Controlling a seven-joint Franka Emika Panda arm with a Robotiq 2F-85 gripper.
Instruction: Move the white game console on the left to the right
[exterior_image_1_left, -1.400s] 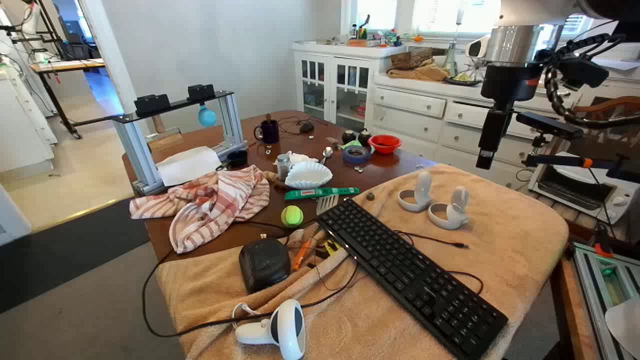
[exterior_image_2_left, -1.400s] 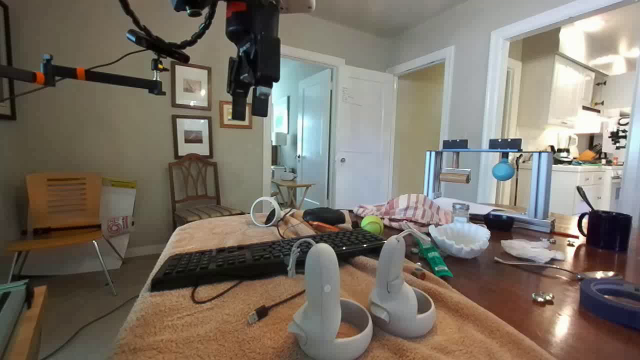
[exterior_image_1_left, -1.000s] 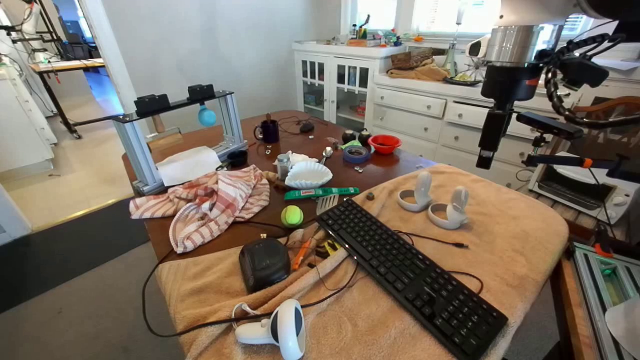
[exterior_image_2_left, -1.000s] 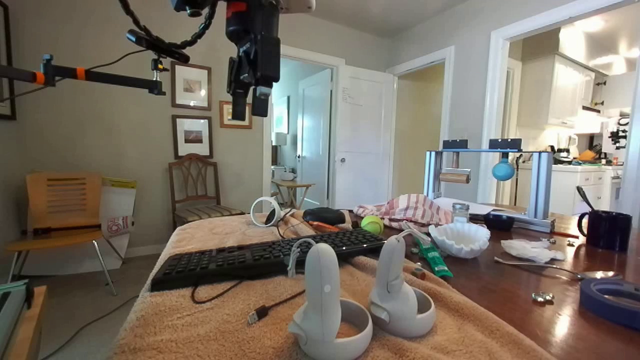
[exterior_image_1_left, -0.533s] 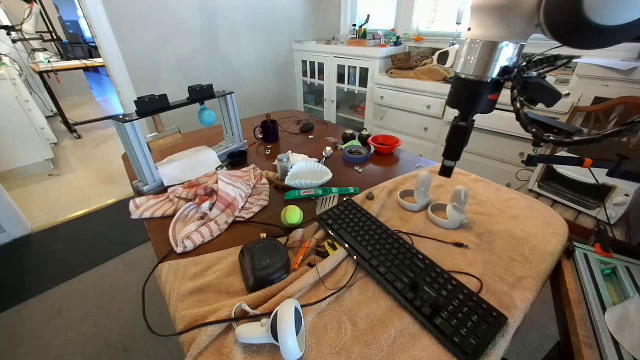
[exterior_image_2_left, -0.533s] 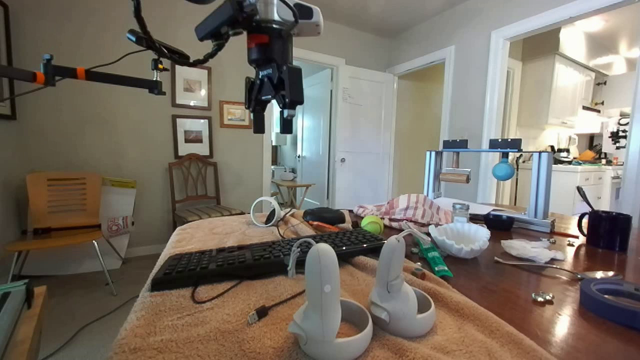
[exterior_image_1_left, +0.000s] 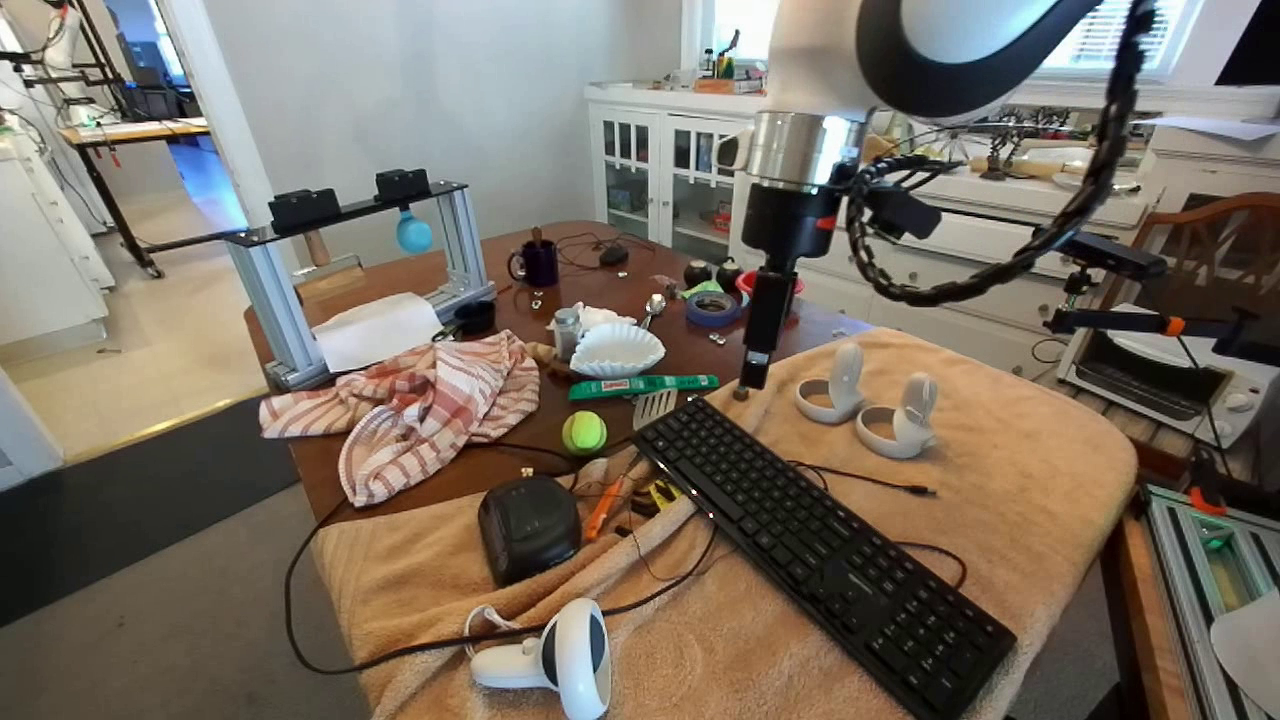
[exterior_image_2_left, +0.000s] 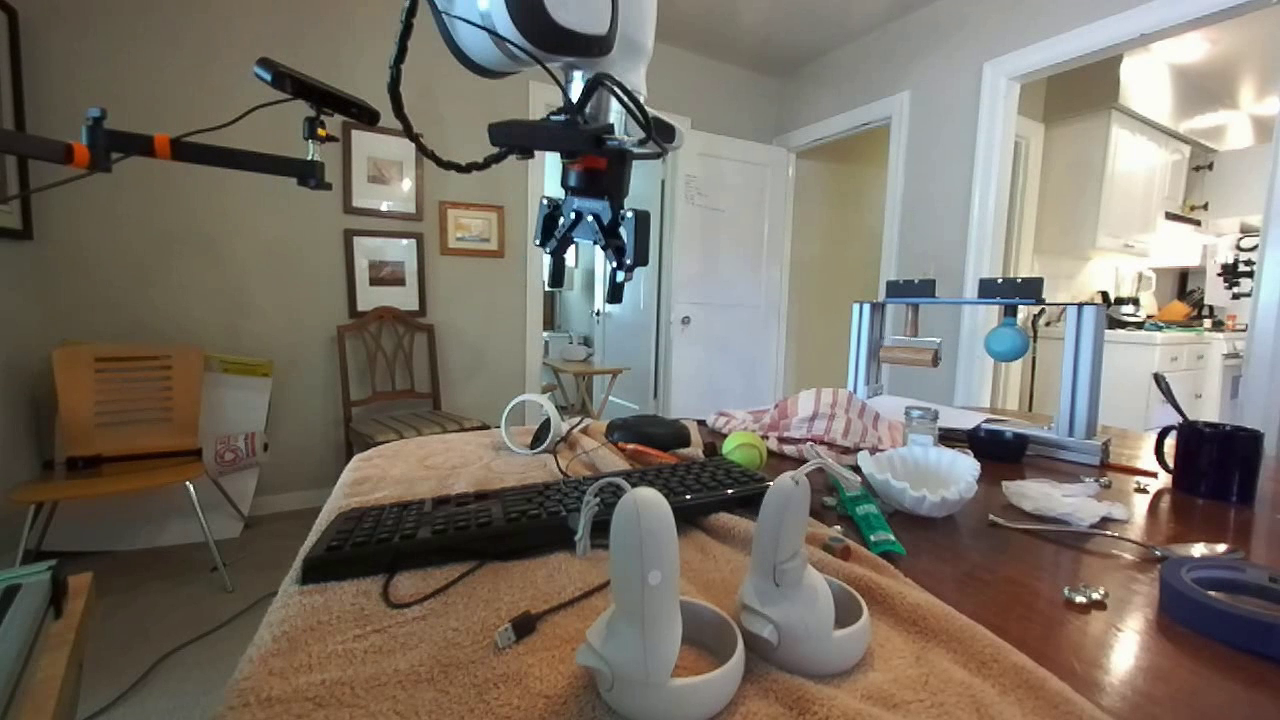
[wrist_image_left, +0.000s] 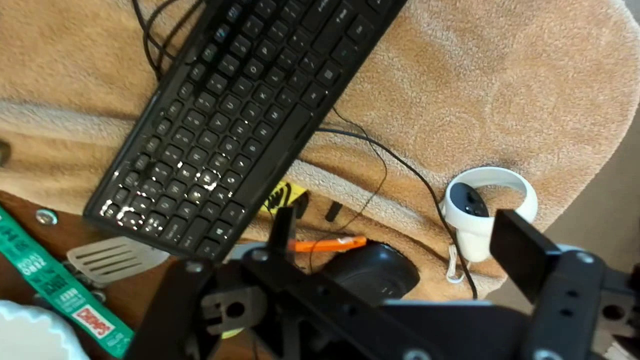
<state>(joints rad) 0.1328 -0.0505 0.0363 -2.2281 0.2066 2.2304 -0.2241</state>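
The white game console (exterior_image_1_left: 572, 655), a white ring controller with a dark round face, lies on the tan towel at the near left in an exterior view. It also shows behind the keyboard in an exterior view (exterior_image_2_left: 541, 434). In the wrist view the console (wrist_image_left: 471, 228) lies right of centre, partly covered by a finger, with a cord loop beside it. My gripper (exterior_image_1_left: 757, 372) is high above the table, near the far end of the keyboard. It also shows in an exterior view (exterior_image_2_left: 586, 282), fingers apart with nothing between them. In the wrist view the gripper (wrist_image_left: 395, 232) is open too.
A black keyboard (exterior_image_1_left: 820, 550) lies across the towel (exterior_image_1_left: 1010, 480). Two similar grey-white controllers (exterior_image_1_left: 832, 388) (exterior_image_1_left: 898, 422) stand beyond it. A black boxy device (exterior_image_1_left: 528, 530), a black cable, an orange tool (exterior_image_1_left: 603, 510) and a tennis ball (exterior_image_1_left: 584, 433) lie near the console.
The arm has swung from the far right toward the middle of the table and come lower. The gripper fingers have stayed wide open. The console has not moved.
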